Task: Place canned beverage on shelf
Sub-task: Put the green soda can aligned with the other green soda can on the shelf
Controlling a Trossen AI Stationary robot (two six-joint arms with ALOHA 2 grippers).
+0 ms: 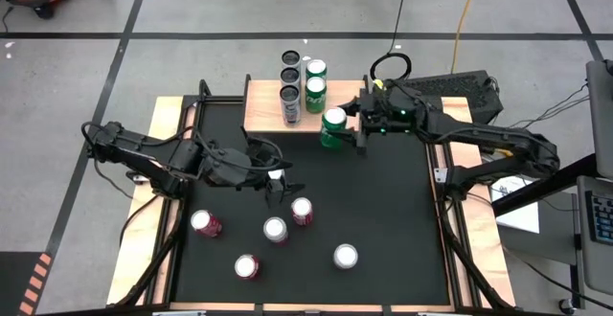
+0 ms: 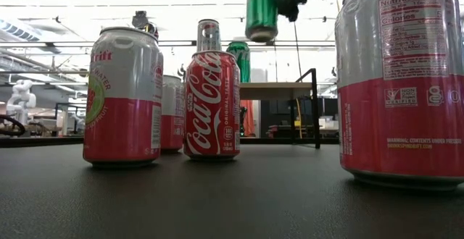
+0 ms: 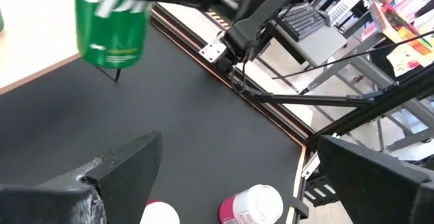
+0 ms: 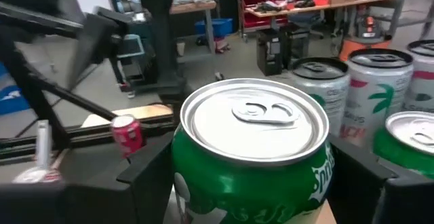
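Green Sprite can (image 1: 333, 127), silver top, gripped by right tool (image 1: 352, 129) beside shelf (image 1: 263, 105), left tool (image 1: 278, 184) wide.

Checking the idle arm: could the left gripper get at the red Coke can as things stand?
Probably yes. The left gripper is open over the mat, and the Coke can stands upright just beside it, with nothing between; the neighbouring white-topped can stands apart.

Five cans (image 1: 302, 84) stand on the shelf (image 1: 264, 106) at the surface's (image 1: 383, 211) far edge; six more cans (image 1: 275, 229) stand scattered nearer, before the shelf.
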